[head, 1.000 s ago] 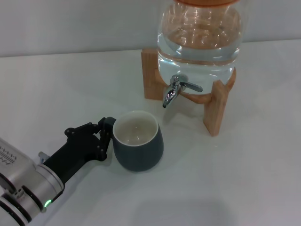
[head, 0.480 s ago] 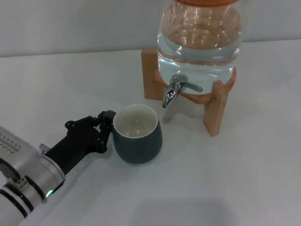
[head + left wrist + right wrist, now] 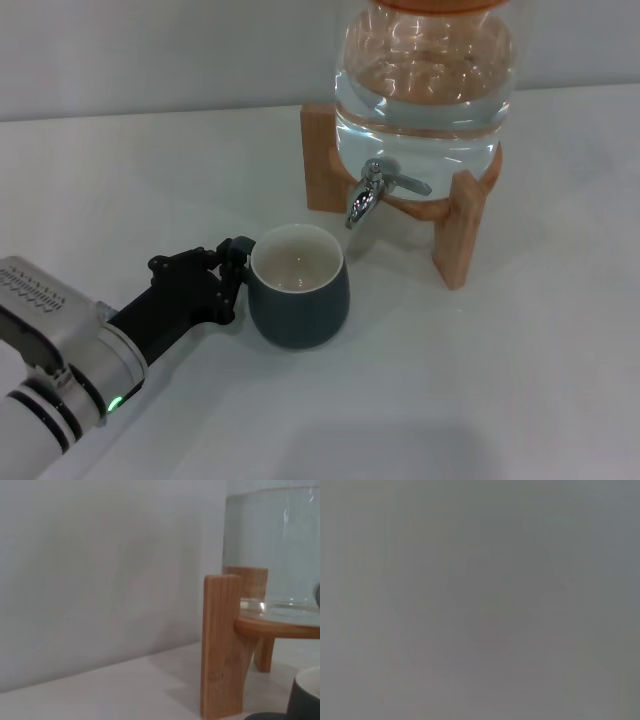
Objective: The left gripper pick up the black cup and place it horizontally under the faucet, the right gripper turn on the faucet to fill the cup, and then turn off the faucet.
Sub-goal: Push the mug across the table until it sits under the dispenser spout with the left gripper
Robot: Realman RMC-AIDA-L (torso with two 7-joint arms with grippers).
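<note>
The black cup [image 3: 298,286] stands upright before the faucet [image 3: 367,193], left claw [image 3: 233,272] at its left side

We see a wooden stand [image 3: 222,645] on the white table [image 3: 100,690], carrying a clear glass water jar [image 3: 272,545]. A dark cup [image 3: 306,695] rim sits just beside the stand's near leg.

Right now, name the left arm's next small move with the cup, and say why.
Probably carry the black cup a little farther toward the jar: the left claw is shut on its handle, yet the faucet spout points down beyond the cup's rim, not over its opening.
</note>
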